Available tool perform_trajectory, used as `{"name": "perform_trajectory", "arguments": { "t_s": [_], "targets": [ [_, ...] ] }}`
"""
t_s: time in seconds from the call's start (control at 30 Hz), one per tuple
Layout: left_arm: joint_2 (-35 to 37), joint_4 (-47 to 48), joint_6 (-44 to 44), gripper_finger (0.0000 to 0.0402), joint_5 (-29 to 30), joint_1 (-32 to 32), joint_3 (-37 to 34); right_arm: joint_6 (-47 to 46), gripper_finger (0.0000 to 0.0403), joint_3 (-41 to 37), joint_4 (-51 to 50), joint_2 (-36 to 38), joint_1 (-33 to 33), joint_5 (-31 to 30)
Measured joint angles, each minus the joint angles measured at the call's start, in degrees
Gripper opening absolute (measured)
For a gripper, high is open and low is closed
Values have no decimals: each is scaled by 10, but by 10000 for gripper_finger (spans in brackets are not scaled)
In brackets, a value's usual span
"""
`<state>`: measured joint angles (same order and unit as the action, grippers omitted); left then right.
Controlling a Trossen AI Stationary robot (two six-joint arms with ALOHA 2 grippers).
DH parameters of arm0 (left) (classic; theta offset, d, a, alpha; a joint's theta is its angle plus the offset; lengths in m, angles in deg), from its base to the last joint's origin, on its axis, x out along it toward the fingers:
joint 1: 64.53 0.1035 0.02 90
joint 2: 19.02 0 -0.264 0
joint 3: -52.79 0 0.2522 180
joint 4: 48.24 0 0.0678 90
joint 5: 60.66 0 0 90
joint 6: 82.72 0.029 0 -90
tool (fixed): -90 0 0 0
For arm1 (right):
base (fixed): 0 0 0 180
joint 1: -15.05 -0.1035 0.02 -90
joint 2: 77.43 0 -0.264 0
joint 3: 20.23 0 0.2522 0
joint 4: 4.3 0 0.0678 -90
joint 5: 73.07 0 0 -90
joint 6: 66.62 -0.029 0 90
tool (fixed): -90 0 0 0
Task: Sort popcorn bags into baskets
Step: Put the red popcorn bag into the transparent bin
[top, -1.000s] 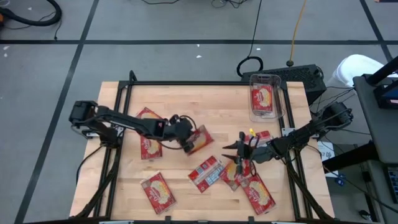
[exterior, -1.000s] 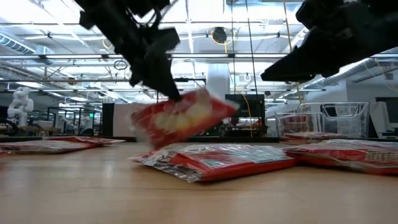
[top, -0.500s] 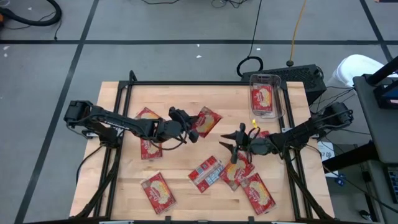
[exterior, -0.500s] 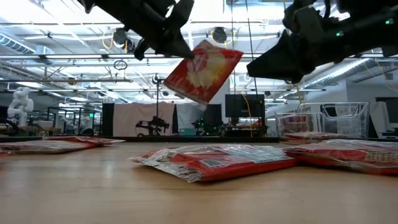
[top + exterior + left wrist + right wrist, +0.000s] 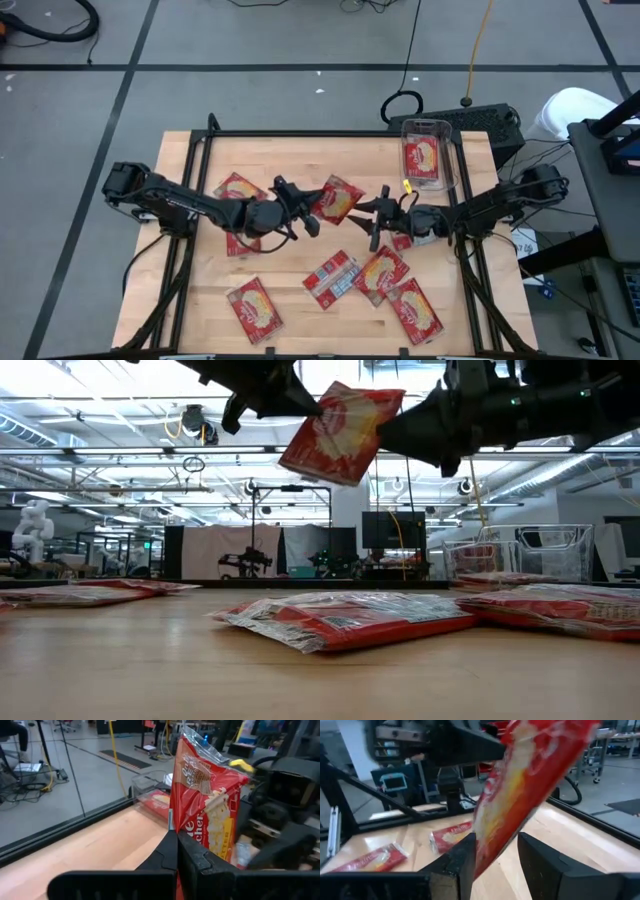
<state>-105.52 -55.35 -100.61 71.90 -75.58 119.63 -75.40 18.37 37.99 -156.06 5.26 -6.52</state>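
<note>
Robotics lab; white humanoid robot (image 5: pixel 33 525) behind, ceiling trusses (image 5: pixel 120 455), floor cables (image 5: pixel 410 55).

High overhead, low tabletop; both wrists share raised popcorn bag (image 5: pixel 210 805)

Left dark two-finger gripper (image 5: pixel 312 205) raised mid-table, fingers clamped together. Right dark two-finger gripper (image 5: pixel 362 213) facing it, raised level, fingers parted. Both arms stretched inward, grippers near each other.

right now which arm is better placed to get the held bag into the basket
Right. The left gripper holds the bag mid-table; the open right gripper already straddles it, and the basket sits on the right arm's side.
</note>
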Motion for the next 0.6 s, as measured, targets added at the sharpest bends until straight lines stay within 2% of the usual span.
{"name": "perform_trajectory", "arguments": {
  "t_s": [0.17,0.37,0.6],
  "targets": [
    [-2,-10,2,1,0,-7,0,-12,140,0,16,0,13,19],
    [-2,-39,10,1,1,-8,0,-11,140,0,80,0,16,34],
    [-2,-75,28,1,1,-8,0,-20,128,0,135,0,34,102]
  ]
}}
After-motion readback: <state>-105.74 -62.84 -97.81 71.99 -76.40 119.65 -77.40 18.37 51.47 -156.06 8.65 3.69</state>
